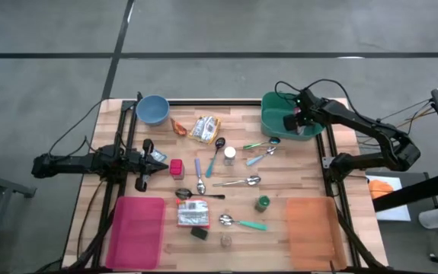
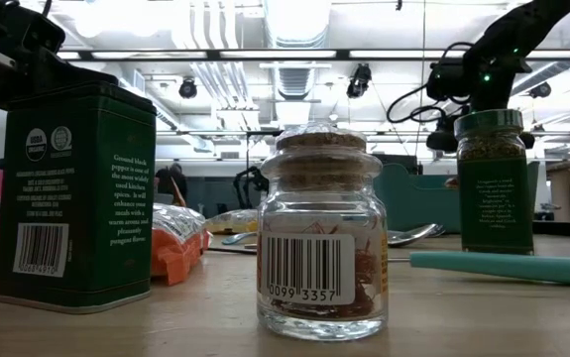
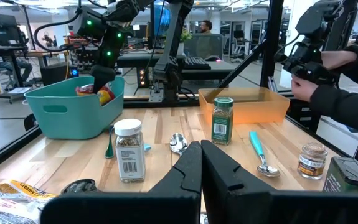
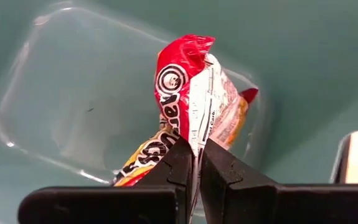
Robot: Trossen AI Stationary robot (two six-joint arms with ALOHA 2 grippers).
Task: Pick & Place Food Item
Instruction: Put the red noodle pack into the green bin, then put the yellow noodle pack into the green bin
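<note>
Right claw [image 4: 195, 163] clamped on crinkly red-and-yellow foil snack packet [image 4: 194, 93], dangling lengthwise straight beneath it over teal plastic bin [image 1: 276, 122]; left claw [image 1: 160, 157] shut, idle.

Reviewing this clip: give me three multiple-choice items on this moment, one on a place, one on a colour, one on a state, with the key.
1. Where is the right gripper?
A. over the pink tray
B. over the teal bin
C. beside the blue bowl

2. What colour is the tray at the table's near right corner?
A. orange
B. white
C. black

3. How does the right gripper stand?
A. wide open, empty
B. shut on a spoon
C. shut on the snack packet

Key: 1 B, the high view shows it above the teal bin. 2 A, the orange tray lies there. 3 C, its fingers pinch the red snack packet in the right wrist view.
</note>
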